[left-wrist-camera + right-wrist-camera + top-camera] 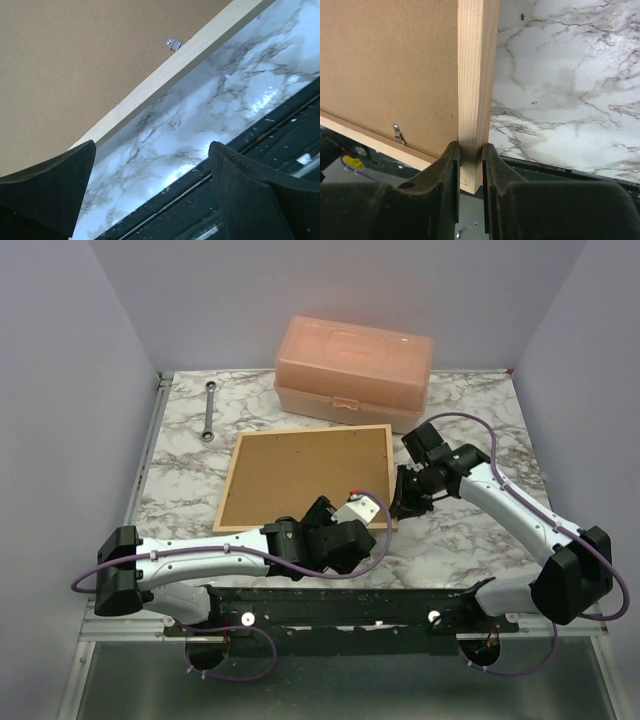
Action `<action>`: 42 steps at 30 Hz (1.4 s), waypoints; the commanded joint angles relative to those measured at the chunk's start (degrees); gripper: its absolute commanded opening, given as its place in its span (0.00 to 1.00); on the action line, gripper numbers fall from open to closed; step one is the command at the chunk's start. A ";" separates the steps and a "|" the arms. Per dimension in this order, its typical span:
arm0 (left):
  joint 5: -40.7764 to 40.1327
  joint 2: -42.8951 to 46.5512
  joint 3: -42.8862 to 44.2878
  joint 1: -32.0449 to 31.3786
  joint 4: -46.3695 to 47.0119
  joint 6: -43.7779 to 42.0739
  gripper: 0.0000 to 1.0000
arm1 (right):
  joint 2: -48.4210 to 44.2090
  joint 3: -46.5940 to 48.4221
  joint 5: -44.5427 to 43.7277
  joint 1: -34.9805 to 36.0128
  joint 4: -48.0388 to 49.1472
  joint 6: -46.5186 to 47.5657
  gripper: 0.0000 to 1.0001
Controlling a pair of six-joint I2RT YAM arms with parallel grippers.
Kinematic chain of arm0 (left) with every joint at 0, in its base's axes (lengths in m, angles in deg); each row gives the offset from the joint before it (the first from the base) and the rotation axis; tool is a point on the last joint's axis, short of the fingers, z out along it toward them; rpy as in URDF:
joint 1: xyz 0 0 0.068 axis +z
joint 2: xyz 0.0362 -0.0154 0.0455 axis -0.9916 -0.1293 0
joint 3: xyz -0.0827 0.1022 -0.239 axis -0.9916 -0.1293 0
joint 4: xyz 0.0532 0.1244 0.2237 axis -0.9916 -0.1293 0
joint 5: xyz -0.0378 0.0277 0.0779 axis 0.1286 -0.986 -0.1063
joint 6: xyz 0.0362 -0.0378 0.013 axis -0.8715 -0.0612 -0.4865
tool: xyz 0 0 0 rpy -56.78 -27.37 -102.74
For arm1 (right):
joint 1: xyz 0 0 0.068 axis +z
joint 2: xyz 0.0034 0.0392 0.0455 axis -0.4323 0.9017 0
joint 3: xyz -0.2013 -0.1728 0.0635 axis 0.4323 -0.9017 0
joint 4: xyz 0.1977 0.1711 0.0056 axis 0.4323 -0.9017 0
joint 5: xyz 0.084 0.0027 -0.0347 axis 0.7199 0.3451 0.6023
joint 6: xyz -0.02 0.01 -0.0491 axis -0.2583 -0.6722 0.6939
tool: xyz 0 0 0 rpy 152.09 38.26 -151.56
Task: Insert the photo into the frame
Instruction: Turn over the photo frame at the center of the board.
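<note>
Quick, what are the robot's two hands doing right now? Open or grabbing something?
Left gripper: open, holding nothing.
Right gripper: closed on the frame, pinching its side rail.

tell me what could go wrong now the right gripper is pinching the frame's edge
The right gripper grips the frame only by its narrow rail near one corner, so lifting could tilt it or twist it loose.
The left gripper hangs open beside the near rail, supporting nothing, so the far side may drag.

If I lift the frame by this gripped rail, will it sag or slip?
Probably stays rigid: the frame is wood with backing panel clipped in. Likely tips, since the right gripper pinches near one corner.
</note>
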 commanded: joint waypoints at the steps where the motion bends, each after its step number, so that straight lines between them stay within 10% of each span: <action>1: -10.58 -1.96 2.21 -2.47 -4.99 -2.69 0.96 | -2.59 5.73 5.26 0.22 -1.60 -0.03 0.01; 24: -31.38 -18.63 8.99 -4.58 -16.13 -0.69 0.67 | -4.11 9.02 10.39 0.25 -4.22 -0.22 0.00; 36: -33.79 -17.87 9.52 -4.60 -16.16 -2.24 0.17 | -4.97 9.09 11.18 0.23 -3.69 -0.01 0.02; 38: -34.25 -17.14 9.67 -4.58 -16.71 -2.24 0.08 | -5.38 9.52 11.24 0.25 -3.45 0.11 0.04; 42: -35.55 -16.02 10.62 -4.58 -19.19 -1.09 0.04 | -6.01 10.98 10.88 0.21 -2.72 0.39 0.40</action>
